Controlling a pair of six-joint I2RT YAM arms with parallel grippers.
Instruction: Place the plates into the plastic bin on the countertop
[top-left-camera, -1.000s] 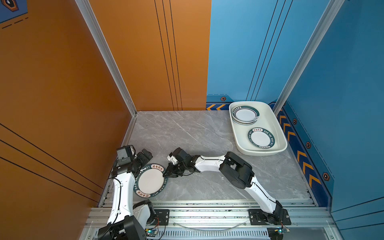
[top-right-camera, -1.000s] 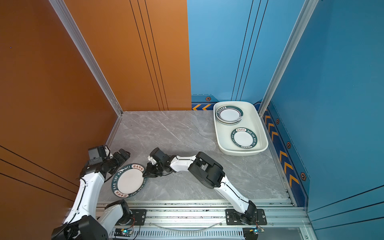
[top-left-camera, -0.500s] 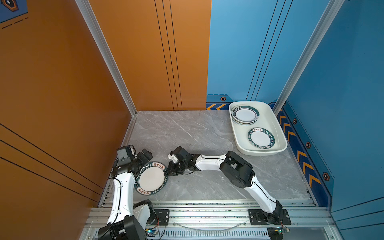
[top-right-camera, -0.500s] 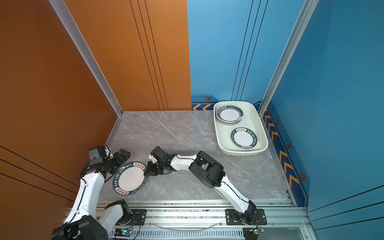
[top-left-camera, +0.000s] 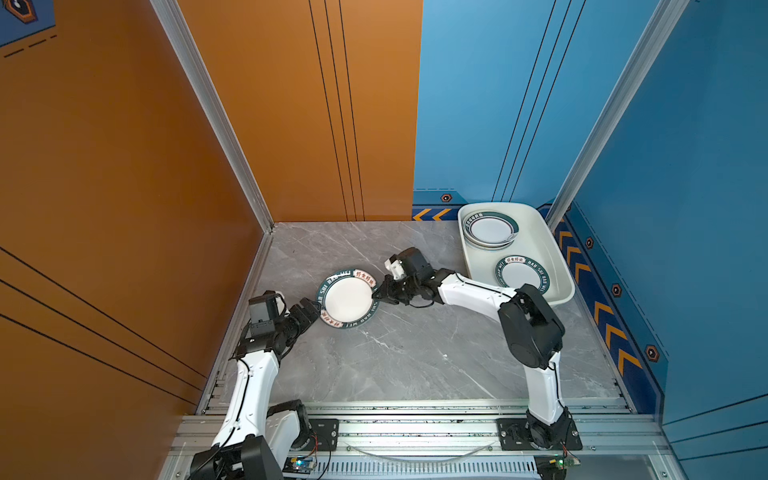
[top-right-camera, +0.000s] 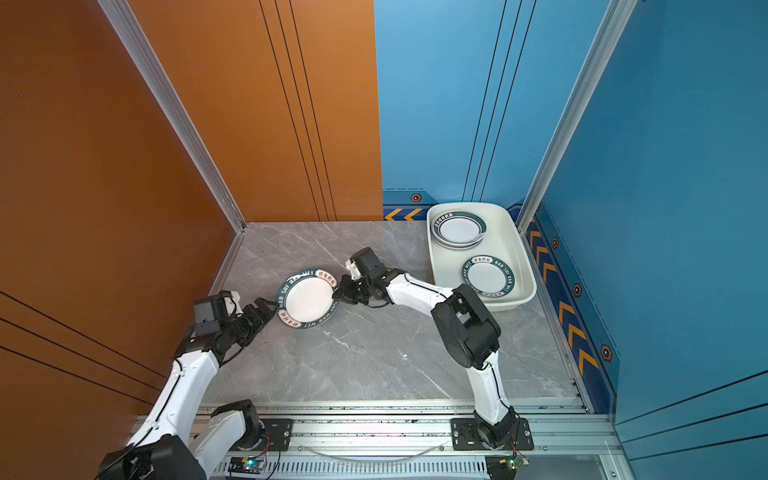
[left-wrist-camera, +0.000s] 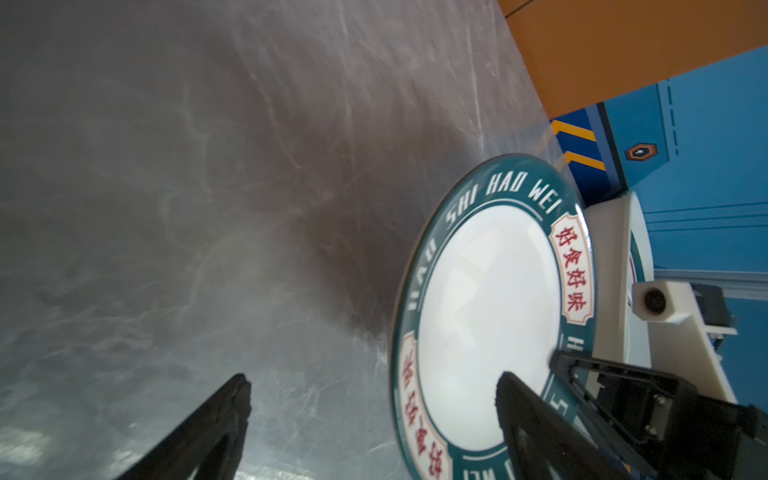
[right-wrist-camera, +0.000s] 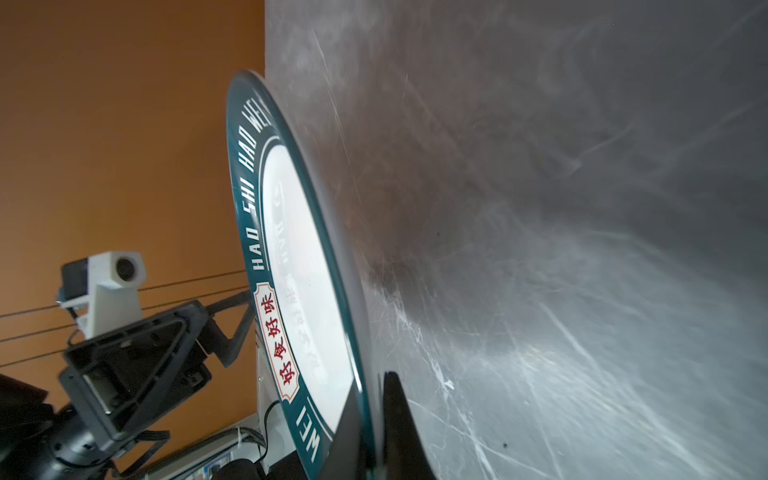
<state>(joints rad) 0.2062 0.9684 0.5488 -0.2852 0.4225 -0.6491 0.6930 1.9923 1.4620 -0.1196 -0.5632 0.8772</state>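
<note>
Nearest me in both top views, my left arm (top-left-camera: 249, 386) stands up from the metal rail (top-left-camera: 415, 428) at the lower left and leans toward the middle. My left gripper (top-left-camera: 311, 308) has its jaws wide apart and holds nothing. It sits just beside the left edge of the round white plate with a dark green lettered rim (top-left-camera: 348, 297). I cannot tell if it touches.

My right arm (top-left-camera: 473, 289) climbs from the lower right, bends at its big black elbow (top-left-camera: 530, 328) and reaches left to the middle. My right gripper (top-left-camera: 377, 293) is pinched tight on that plate's right edge. The plate is tilted over the grey marble countertop (top-left-camera: 395, 357), with a shadow under it.

Far off at the upper right, the big white plastic bin (top-left-camera: 538, 245) holds a stack of plates (top-left-camera: 490, 228) and one single plate (top-left-camera: 521, 276).
</note>
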